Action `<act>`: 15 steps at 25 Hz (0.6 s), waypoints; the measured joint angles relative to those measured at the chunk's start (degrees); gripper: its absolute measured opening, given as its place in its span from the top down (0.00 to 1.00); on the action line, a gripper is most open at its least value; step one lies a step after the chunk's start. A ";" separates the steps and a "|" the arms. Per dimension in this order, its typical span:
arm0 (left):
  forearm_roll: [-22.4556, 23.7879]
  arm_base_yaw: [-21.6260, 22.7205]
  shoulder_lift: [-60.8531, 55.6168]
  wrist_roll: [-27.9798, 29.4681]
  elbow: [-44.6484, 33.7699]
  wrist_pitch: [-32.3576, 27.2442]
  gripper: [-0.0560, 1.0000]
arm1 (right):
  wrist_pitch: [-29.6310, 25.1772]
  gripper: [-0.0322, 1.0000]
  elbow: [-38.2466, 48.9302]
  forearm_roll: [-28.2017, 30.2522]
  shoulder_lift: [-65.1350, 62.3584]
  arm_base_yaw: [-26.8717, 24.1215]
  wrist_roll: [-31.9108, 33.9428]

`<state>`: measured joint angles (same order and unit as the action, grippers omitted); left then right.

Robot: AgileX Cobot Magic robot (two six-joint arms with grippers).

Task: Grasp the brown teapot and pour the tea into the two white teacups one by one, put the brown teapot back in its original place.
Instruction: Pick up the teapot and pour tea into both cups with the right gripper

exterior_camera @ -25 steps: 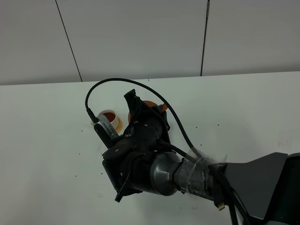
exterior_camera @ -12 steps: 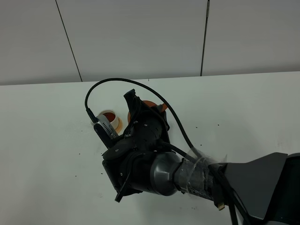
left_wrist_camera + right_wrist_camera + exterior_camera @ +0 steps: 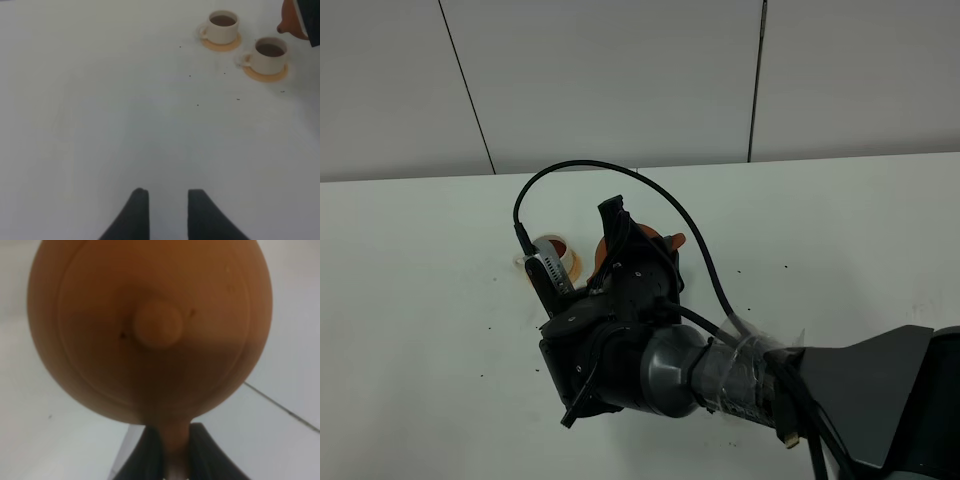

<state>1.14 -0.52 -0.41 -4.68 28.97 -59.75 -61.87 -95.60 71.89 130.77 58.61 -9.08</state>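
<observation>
The brown teapot (image 3: 150, 325) fills the right wrist view, seen from above its knobbed lid. My right gripper (image 3: 175, 447) is shut on its straight side handle. In the exterior view the right gripper (image 3: 628, 238) and arm hide most of the teapot (image 3: 673, 241), which hangs just beside the cups. One white teacup (image 3: 552, 246) peeks out behind the wrist; the other is hidden there. The left wrist view shows both teacups (image 3: 222, 26) (image 3: 270, 53) on orange-tan saucers, each holding dark tea, with the teapot spout (image 3: 289, 22) near them. My left gripper (image 3: 167, 202) is open and empty, well away from the cups. The coasters are in view.
The white table (image 3: 420, 300) runs back to a white panelled wall (image 3: 620, 80). The right arm's black cable (image 3: 570, 172) loops above the wrist. Small dark specks (image 3: 197, 105) lie on the table near the cups.
My right gripper has shifted and turned slightly to the right with the teapot in it. The left gripper's earlier state is not shown.
</observation>
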 joint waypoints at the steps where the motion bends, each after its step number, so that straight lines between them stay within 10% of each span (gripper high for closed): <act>1: 0.00 0.00 0.00 0.00 0.00 0.00 0.70 | -0.05 0.88 0.00 -0.14 0.00 0.00 0.89; 15: 0.00 0.00 0.00 0.00 0.00 0.00 0.70 | -2.23 0.88 -1.61 -18.38 -7.96 -2.25 8.36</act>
<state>1.14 -0.52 -0.41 -4.68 28.97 -59.75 -64.11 -97.21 53.51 122.82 56.36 -0.72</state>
